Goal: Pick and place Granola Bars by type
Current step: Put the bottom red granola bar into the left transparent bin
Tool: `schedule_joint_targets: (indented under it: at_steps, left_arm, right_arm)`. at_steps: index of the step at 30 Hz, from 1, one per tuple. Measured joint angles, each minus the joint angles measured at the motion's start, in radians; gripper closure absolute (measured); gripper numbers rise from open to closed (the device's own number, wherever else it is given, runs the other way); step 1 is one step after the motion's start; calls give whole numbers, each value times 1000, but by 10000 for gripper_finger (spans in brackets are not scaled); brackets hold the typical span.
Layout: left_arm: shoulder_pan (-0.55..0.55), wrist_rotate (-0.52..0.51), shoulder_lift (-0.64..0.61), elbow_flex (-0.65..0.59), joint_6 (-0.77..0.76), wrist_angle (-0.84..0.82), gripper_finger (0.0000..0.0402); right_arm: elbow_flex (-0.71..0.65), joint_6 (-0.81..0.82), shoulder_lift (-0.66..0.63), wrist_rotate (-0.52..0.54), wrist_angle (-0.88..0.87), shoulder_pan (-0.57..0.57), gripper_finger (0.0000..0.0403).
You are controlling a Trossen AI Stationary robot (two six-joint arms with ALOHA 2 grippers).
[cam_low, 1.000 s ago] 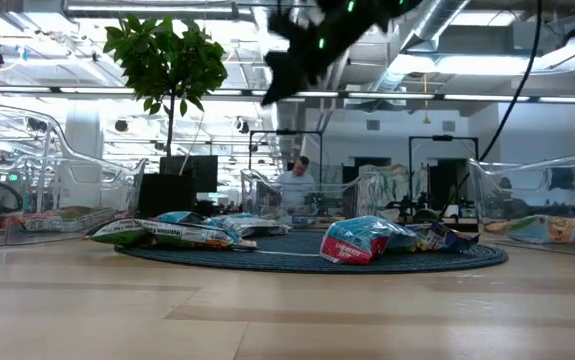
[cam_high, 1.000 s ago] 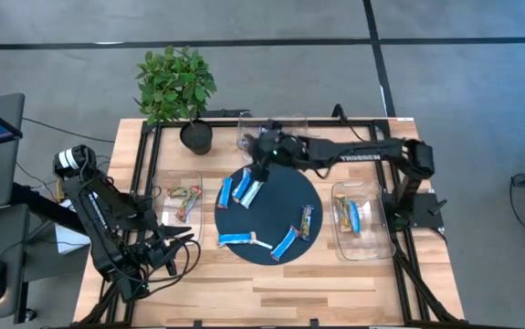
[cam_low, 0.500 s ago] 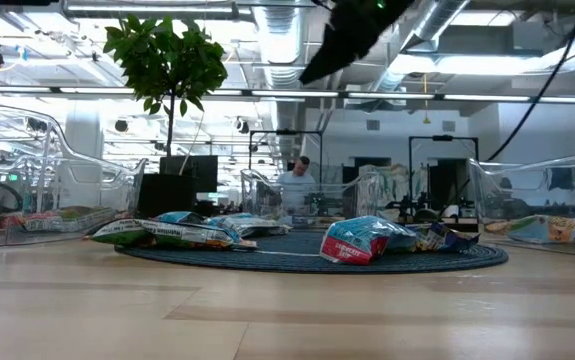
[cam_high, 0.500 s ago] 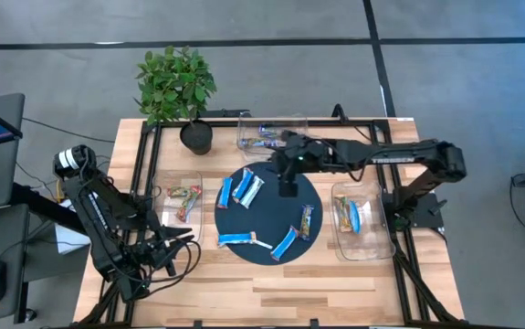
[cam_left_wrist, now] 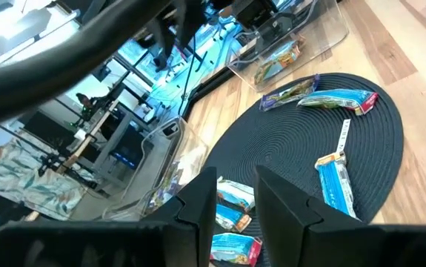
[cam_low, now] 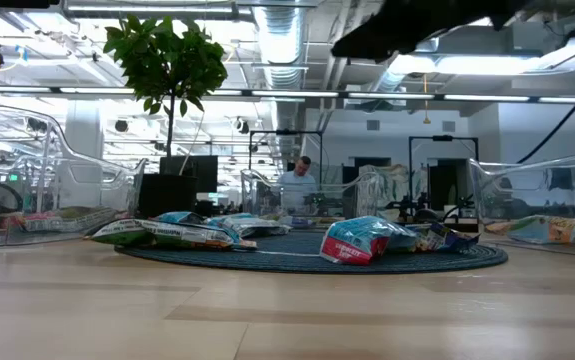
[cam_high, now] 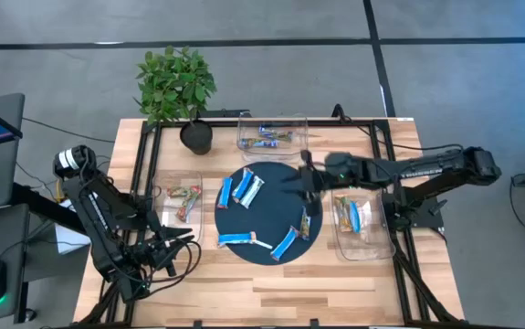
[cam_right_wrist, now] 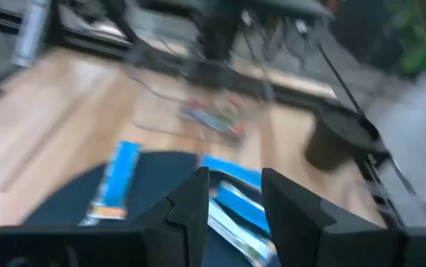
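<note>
Bars (cam_high: 249, 189) remain on the mat (cam_high: 271, 224); right hand (cam_high: 305, 180), fingers apart and apparently empty, has swung from the far bin (cam_high: 300, 131) toward the mat's right side, likely starting another pick. Left hand (cam_left_wrist: 235, 200), fingers apart, waits.

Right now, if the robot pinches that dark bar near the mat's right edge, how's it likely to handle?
The dark bar looks flat and small, so probably light. Its glossy wrapper may slip or crinkle. Lying flat on the round mat, it shouldn't roll, though the right tool must pinch low.
</note>
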Motion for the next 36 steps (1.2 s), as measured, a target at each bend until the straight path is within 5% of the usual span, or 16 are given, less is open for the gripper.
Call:
schedule_joint_targets:
  at_steps: [10,18,23,27,36]
  left_arm:
    - [88,9,0,0,-3,11,315]
    - [185,5,0,0,-1,35,315]
    - [256,48,0,0,136,126,315]
    - [337,159,0,0,342,268,315]
    - [520,585,0,0,830,534,315]
  right_arm:
    - [-204,-89,-35,13,348,209,285]
    - [-218,-138,-32,116,373,333,285]
    - [-218,-166,-32,217,374,378,285]
    - [-218,-165,-32,267,368,376,285]
    - [-218,-121,-30,273,357,329,285]
